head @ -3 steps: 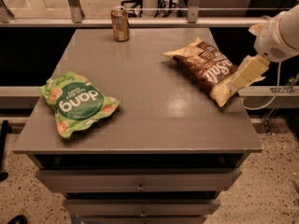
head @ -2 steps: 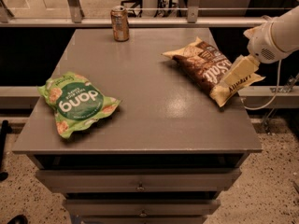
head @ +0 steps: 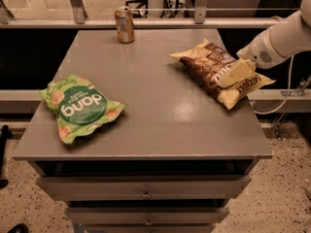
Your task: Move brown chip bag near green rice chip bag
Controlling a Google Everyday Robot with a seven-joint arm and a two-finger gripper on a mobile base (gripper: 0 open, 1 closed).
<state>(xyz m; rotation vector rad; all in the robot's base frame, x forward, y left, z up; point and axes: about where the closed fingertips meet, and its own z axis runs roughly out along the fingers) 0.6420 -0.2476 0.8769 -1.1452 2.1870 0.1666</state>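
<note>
The green rice chip bag (head: 80, 107) lies flat on the left part of the grey table (head: 160, 130), close to the table's left edge and nearer its front than its back. Its dark-green round label faces up and reads upside down from the camera. Toward the table's back edge, a little left of the middle, a drinks can (head: 124, 25) stands upright, well apart from both bags. The middle of the table top between the bags is bare and shows a dull sheen.

The brown chip bag (head: 203, 64) lies on the right part of the table, slanting from the back middle toward the right edge. One pale yellow end points toward the can, and the other reaches the table's right edge. The gripper (head: 234, 73), pale yellow, sits over the right-hand half of this bag, above its dark-brown panel and just short of the yellow end at the table's edge. The bag is therefore under the gripper and spreads out on either side of it. The gripper is still spread but closing, not yet pinching the bag; I cannot tell whether it touches the bag. The white arm (head: 274, 42) reaches in from beyond the table's right edge. Below the table top, drawer fronts (head: 146, 188) face the camera.
</note>
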